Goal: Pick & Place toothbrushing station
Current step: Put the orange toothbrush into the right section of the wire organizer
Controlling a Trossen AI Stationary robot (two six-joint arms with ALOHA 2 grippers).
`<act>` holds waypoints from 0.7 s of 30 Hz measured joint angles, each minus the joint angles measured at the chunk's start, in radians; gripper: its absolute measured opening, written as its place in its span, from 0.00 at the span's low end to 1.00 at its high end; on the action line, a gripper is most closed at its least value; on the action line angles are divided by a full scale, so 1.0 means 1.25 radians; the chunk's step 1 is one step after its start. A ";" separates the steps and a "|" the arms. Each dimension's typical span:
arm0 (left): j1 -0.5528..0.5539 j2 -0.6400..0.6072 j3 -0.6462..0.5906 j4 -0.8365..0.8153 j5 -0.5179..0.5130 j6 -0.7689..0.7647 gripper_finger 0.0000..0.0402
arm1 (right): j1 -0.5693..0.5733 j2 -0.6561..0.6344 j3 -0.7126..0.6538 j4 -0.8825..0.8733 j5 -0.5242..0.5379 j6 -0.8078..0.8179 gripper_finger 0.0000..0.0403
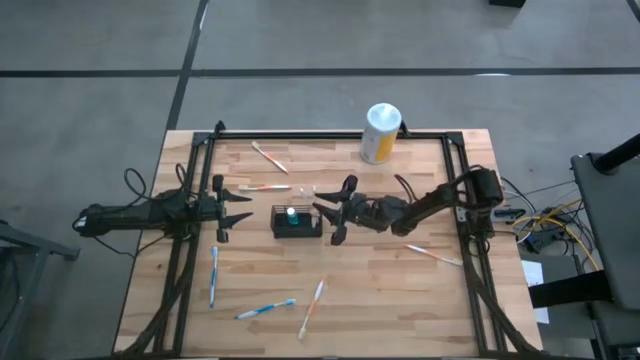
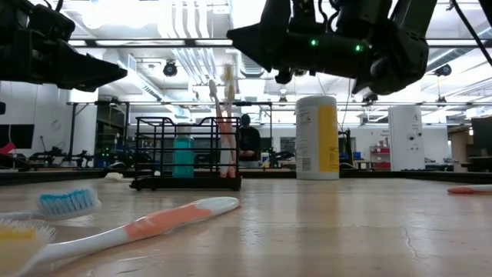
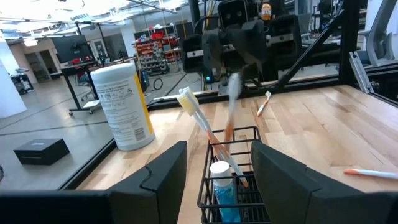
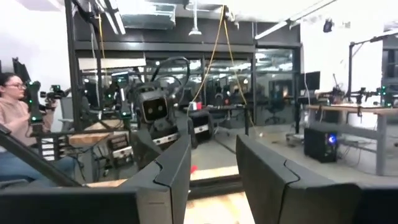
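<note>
1. From above, my right gripper (image 1: pixel 334 212) sits just beside the right end of the toothbrushing station (image 1: pixel 297 222), a small black wire basket near the middle of the wooden table (image 1: pixel 400 300). My fingers stand apart and hold nothing.
2. My left gripper (image 1: pixel 240 208) waits on the basket's other side, a little way off, fingers spread and empty.
3. The table-level view adds what the overhead one cannot: two toothbrushes (image 2: pixel 224 123) stand upright inside the basket beside a teal bottle (image 2: pixel 183 156), with my right arm hanging above them.
4. My left wrist camera shows the brushes leaning, one blurred, and the bottle's white cap (image 3: pixel 219 169). It also shows the white and yellow canister (image 3: pixel 121 106) near the table's far edge.
5. My right wrist camera looks over the basket into the room, where a person (image 4: pixel 15 124) sits at a desk.
6. Loose toothbrushes lie scattered: one (image 1: pixel 433 254) right of the basket, three (image 1: pixel 265 309) toward the near edge, two toward the far edge. The open wood between them leaves room.
</note>
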 joint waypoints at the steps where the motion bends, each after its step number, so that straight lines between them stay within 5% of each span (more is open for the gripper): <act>1: 0.000 0.000 0.000 0.000 0.000 0.000 0.46 | 0.000 -0.005 0.000 -0.018 0.001 0.003 0.31; 15: 0.000 0.000 0.000 0.000 0.000 0.000 0.46 | 0.002 -0.058 0.000 -0.074 0.099 0.002 0.31; 21: 0.000 0.000 0.000 0.000 0.000 0.000 0.47 | 0.009 -0.202 0.020 -0.407 0.183 0.043 0.30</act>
